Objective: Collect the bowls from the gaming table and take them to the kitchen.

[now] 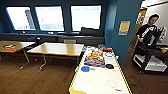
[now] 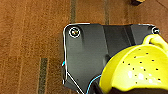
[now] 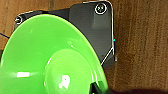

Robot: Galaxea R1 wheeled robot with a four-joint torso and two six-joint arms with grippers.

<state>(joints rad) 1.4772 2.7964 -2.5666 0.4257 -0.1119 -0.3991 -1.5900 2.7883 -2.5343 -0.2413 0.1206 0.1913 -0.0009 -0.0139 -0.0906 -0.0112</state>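
Head view: gaming table (image 1: pixel 100 82) stands directly ahead, white top with yellow edge stripes, carrying a blue paddle (image 1: pixel 85 69) and a colourful box (image 1: pixel 94 60). Wooden tables (image 1: pixel 57 48) stand to its left; a person (image 1: pixel 147 30) stands at far right. Left wrist view: yellow bowl (image 2: pixel 137 70), perforated, sits large against my wrist, above brown floor (image 2: pixel 30 50). Right wrist view: green bowl (image 3: pixel 50 60), likewise close. My fingers on either side: cannot tell whether apart or clamped.
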